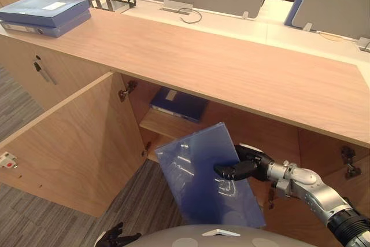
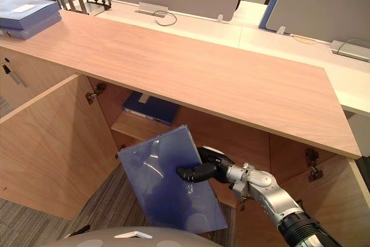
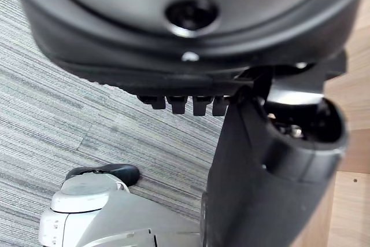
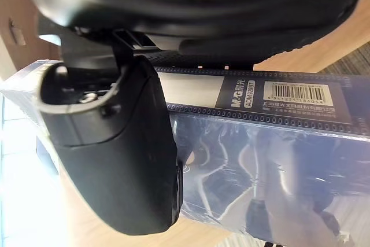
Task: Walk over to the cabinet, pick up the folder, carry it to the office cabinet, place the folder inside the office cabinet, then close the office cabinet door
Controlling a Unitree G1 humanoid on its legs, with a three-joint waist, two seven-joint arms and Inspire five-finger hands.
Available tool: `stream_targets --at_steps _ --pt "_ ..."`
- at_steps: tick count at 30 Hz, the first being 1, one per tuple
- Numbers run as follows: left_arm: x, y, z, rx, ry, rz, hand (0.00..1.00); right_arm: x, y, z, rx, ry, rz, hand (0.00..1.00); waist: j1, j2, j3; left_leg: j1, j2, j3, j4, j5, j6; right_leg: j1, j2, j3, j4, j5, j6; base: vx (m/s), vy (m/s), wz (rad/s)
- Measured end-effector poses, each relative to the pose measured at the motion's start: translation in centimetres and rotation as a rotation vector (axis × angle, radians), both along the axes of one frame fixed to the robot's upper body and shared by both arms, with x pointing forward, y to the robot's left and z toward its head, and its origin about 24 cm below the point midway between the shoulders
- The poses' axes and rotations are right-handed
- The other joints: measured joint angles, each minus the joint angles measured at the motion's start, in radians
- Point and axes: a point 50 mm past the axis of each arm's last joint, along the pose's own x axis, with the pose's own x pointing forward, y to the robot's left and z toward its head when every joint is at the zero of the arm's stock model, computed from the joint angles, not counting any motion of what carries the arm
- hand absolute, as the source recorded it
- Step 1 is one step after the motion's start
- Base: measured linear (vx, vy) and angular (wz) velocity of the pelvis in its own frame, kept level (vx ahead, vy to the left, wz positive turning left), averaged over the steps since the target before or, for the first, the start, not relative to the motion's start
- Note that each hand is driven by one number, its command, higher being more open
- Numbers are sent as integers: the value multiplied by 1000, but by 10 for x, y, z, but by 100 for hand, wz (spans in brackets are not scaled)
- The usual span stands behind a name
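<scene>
The right hand [image 1: 243, 168] has its fingers and thumb clamped on a translucent blue folder [image 1: 196, 183], held tilted just in front of the office cabinet [image 1: 167, 125], below its worktop [image 1: 231, 62]. The cabinet's door [image 1: 75, 143] stands wide open. On the shelf inside lies a dark blue file [image 1: 179, 104]. The left hand [image 1: 115, 237] hangs low before the door, fingers loose and holding nothing
</scene>
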Motion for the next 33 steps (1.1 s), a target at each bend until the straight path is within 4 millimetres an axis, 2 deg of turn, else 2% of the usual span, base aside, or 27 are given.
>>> stream_targets --at_steps 11,18,23,25,33 --pt "1 -3 -1 -13 -1 4 100 -17 -16 -31 102 121 -320 0 -4 15 11 0 -1 -10 -3 4 -2 -3 -4 -6 16 -10 0 -4 -6 2" --pt "1 -4 -1 -20 4 17 100 -29 -18 -48 164 165 -485 0 -7 23 10 0 -3 -8 -4 5 -2 -6 -4 -5 18 -11 0 0 0 0" --pt "0 -5 -2 -14 8 24 100 -40 -17 -58 257 195 -652 0 -15 26 9 0 -5 -7 -12 10 -1 -11 -5 -3 19 -10 0 0 0 0" --pt "-2 -6 -2 -9 14 29 100 -40 -15 -59 298 193 -716 0 -32 29 10 0 -7 -7 -20 17 0 -16 -7 -2 20 -10 1 0 0 0" --pt "-3 -11 -4 11 15 55 100 -47 -4 -67 524 180 -1014 0 -34 36 6 1 -9 1 -20 17 0 -19 -6 10 19 -8 4 -7 -15 -2"
